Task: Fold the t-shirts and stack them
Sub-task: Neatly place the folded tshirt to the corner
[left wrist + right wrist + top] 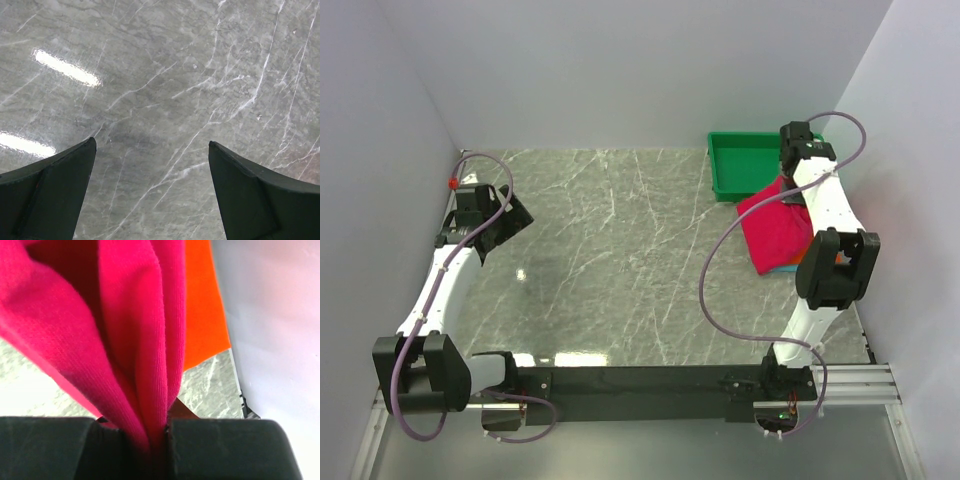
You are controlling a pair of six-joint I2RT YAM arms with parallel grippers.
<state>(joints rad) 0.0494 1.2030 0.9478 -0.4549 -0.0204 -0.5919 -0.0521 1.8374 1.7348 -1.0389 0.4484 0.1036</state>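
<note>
Presently the right gripper (150,432) is pinched tight on a fold of the pink shirt (125,330), the cloth bunched between its jaws and fanning out from them in the wrist view. From above, that shirt drapes at the far right of the table (620,250). Its upper corner is lifted just beside the green tray (730,150), and its lower part lies over a teal shirt (782,270) whose edge peeks out. An orange shirt (205,305) shows behind the pink one. Well apart on the left, the left gripper (150,195) hangs spread wide over the marble
</note>
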